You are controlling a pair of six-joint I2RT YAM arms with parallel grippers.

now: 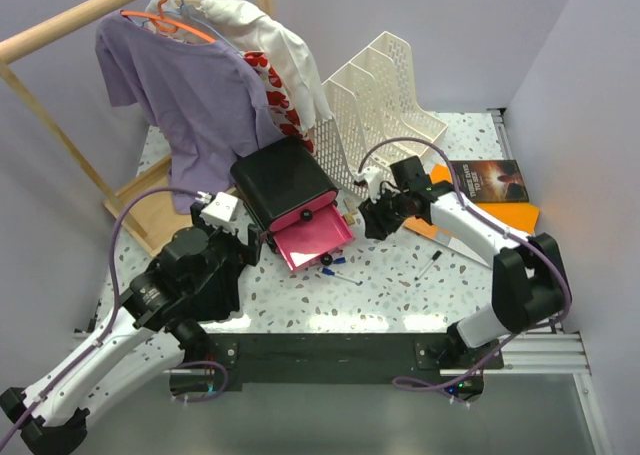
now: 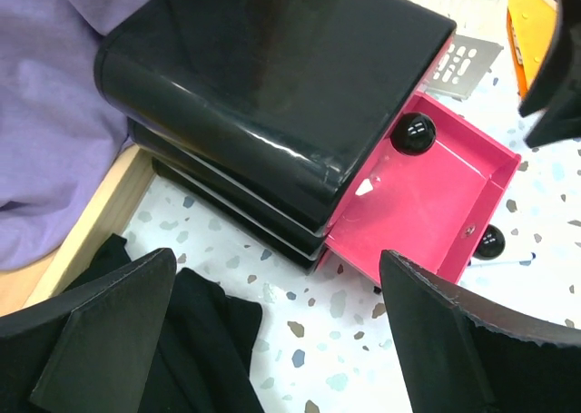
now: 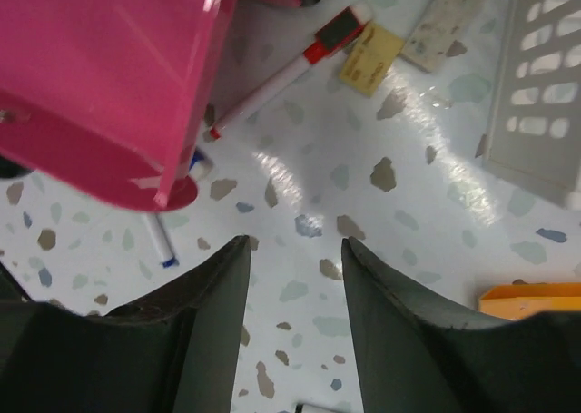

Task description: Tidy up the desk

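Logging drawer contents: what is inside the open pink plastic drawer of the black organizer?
The pink plastic drawer shows only its bare glossy floor; no item lies on the visible part. Its rear, inside the black organizer box, is covered.

1. Right fingers (image 3: 195, 331): bare desk (image 3: 300, 191) fills the gap between them.
2. Pink drawer (image 3: 100, 77) crowds one finger's outer side; white rack (image 3: 545, 77) flanks the other; marker (image 3: 272, 84) ahead.
3. Left fingers (image 2: 100, 340): black drawer unit (image 2: 263, 77) blocks ahead.

Black rounded plastic drawer cabinet (image 2: 263, 95): glossy, smooth.
Pink plastic drawer (image 2: 436, 204): glossy.
White speckled terrazzo tabletop (image 1: 420, 300): polished, reflective.
Lilac cloth T-shirt (image 1: 190, 85), far-left corner: matt, soft.
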